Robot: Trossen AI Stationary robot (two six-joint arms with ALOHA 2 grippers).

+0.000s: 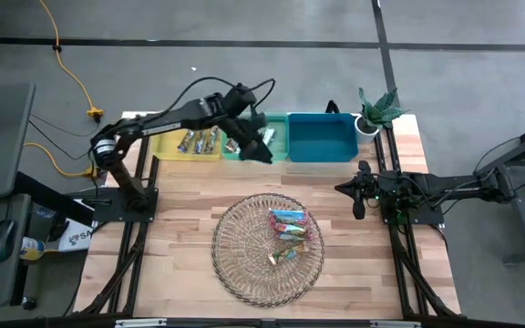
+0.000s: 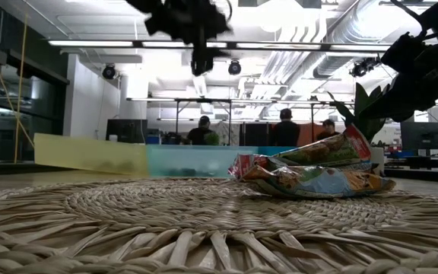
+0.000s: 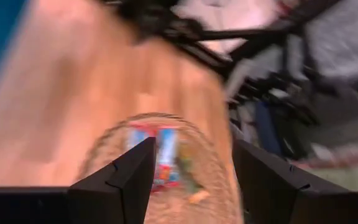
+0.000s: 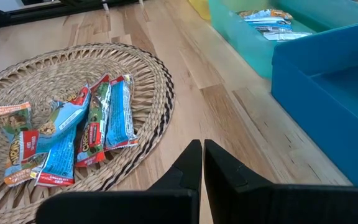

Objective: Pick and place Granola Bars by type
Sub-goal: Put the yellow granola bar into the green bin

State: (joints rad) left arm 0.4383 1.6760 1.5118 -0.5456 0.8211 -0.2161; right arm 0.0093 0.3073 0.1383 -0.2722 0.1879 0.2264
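Several granola bars [image 1: 290,232] lie in a loose heap on the round wicker tray [image 1: 244,264], mostly light blue-white and teal-pink wrappers [image 4: 73,134]. Brown-silver bars [image 1: 199,141] lie in the yellow bin. Light blue bars [image 4: 266,18] lie in the teal bin. My left gripper [image 1: 255,148] hangs open and empty in the air over the teal bin's near edge; its wrist view looks down at the tray between its fingers [image 3: 194,168]. My right gripper [image 4: 202,158] is shut and waits low at the table's right side [image 1: 358,196], beside the tray.
Three bins stand in a row along the far edge: yellow [image 1: 167,146], teal [image 1: 281,137] and blue [image 1: 322,137]. A small potted plant [image 1: 376,109] sits at the far right corner. Bare wood lies between tray and bins. People show in the room behind [image 2: 284,125].
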